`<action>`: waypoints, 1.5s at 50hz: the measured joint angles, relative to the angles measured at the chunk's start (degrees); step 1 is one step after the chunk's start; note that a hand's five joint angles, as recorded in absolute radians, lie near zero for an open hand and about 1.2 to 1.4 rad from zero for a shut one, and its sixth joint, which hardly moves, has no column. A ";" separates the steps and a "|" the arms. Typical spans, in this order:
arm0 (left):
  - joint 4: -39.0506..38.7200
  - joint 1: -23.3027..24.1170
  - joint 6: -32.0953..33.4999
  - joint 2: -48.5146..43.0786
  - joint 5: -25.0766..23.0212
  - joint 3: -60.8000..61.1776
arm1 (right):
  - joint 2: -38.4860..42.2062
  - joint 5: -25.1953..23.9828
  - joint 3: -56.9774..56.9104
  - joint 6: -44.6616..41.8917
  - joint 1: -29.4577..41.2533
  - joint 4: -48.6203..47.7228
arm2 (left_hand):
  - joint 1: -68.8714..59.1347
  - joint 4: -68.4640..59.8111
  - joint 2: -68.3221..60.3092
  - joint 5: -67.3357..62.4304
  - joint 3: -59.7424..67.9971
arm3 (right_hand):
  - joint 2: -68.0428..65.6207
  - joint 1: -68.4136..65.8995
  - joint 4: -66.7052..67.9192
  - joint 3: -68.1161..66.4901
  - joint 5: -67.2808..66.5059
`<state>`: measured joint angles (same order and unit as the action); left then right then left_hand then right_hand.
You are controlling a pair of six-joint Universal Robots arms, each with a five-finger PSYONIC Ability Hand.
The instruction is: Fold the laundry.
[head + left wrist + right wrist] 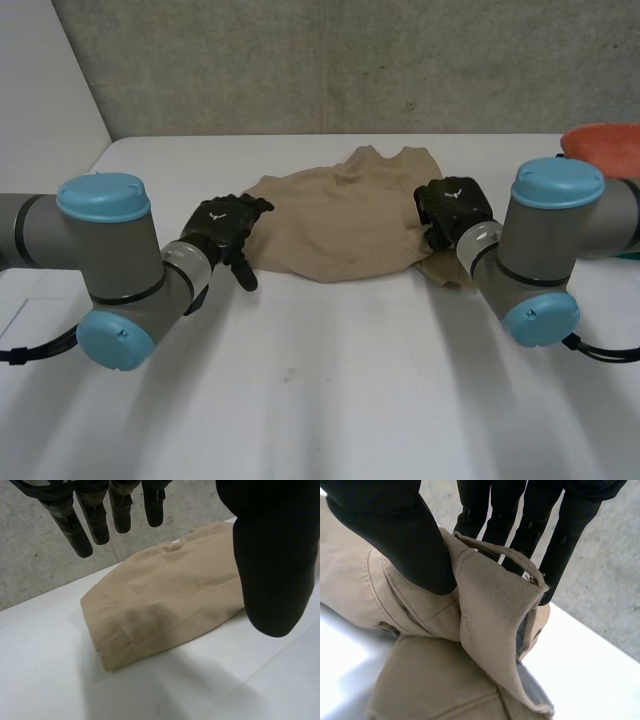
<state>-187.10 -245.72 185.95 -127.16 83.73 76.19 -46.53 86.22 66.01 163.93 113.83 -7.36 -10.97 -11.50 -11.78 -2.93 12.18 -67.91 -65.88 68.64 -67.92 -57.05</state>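
My right hand (pixel 405 545) is closed on the cloth: the thumb presses a raised fold against the straight fingers (pixel 520 535) behind it, so the fold stands pinched between them. What it holds is the right-hand edge of a crumpled beige cloth garment (pixel 490 610) with a ribbed band along the pinched rim. A small dark button (pixel 387 627) sits on a seam just below the thumb. More of the same cloth lies slack on the table under the hand.

My left hand (pixel 272 570) is open, with the fingers (pixel 95 520) hanging straight and relaxed and the thumb held apart from them, and it holds nothing. In the head view it sits just beside the garment's left edge, and I cannot tell whether it touches the cloth.

The garment lies spread in a rumpled heap on the white table (pixel 330 400), toward the far side and between my two hands. Well off beyond my right arm, at the table's far right corner, I can see part of an orange-red rounded object (pixel 605 145). A grey concrete wall (pixel 330 60) stands behind the table.
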 measured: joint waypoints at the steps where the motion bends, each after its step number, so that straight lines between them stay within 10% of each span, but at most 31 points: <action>1: -0.01 -0.05 -0.09 0.00 0.04 -0.02 | 0.32 0.17 -0.18 -0.15 0.05 0.20 | 0.00 0.00 0.00 0.00 0.00 | 0.68 0.33 -0.82 0.74 0.38; 17: -0.02 -0.39 -0.24 0.24 0.10 -0.11 | 5.44 4.06 -3.65 -9.64 2.25 -0.49 | 0.00 0.00 0.00 0.00 0.00 | 23.89 21.45 -24.67 23.35 23.67; 22: 0.01 -0.41 -0.23 0.60 0.12 0.02 | 6.02 4.97 -5.23 -13.65 3.12 -0.33 | 0.00 0.00 0.00 0.00 0.00 | -0.12 -0.02 -0.69 0.21 0.73; 49: 3.90 0.55 0.54 -4.52 5.05 -5.92 | -18.27 3.25 -7.23 -1.72 14.11 6.05 | -1.36 -0.91 -0.80 -0.56 0.67 | -0.12 -0.02 0.00 -0.26 0.74; 55: 7.31 0.21 0.48 -5.62 13.14 -8.95 | -20.64 4.12 -5.02 -0.68 14.26 7.44 | -51.45 -47.65 -47.49 -45.95 46.76 | -0.12 -0.02 0.00 -0.26 0.73; 60: 8.27 -0.98 0.97 -2.18 15.88 -8.61 | -21.78 4.58 -2.18 -2.22 12.70 7.32 | -56.17 -56.91 -56.54 -53.76 55.72 | -0.12 -0.02 0.00 -0.26 0.73; 75: 8.46 -5.92 4.65 30.70 -5.07 -0.57 | -28.76 2.45 5.74 -10.44 3.53 9.66 | -56.17 -57.12 -56.70 -53.76 55.89 | -0.12 -0.02 0.02 -0.27 0.73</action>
<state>-178.64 -251.64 190.60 -96.46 78.66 75.62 -75.29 88.67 71.75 153.49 117.36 2.30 -67.15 -68.62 -68.48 -56.69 68.07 -68.03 -65.90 68.66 -68.19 -56.32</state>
